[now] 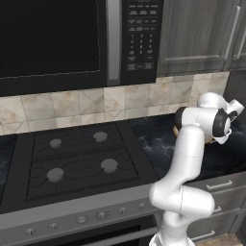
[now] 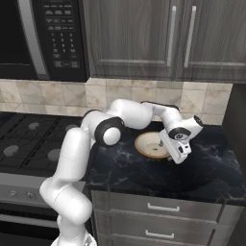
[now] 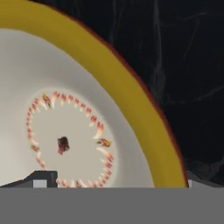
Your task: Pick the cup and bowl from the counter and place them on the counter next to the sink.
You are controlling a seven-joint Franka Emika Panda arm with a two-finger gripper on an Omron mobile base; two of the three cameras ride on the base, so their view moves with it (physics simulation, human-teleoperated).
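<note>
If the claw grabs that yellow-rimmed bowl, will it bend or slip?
The bowl looks hard and glossy, so it probably stays stiff but could slip. It's wide and shallow, so likely won't tip. The open claw hangs over its rim.

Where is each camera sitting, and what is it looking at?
Left base view: behind the arm to its left, looking down over the stove and microwave; the white arm rises at lower right.
Right base view: behind the arm to its right, facing the counter and the bowl; the arm rises at lower left, its gripper by the bowl.
Hand view: on the hand, looking closely into the bowl; dark finger tips show at the bottom.
Both base views share the stove, microwave and counter.
</note>
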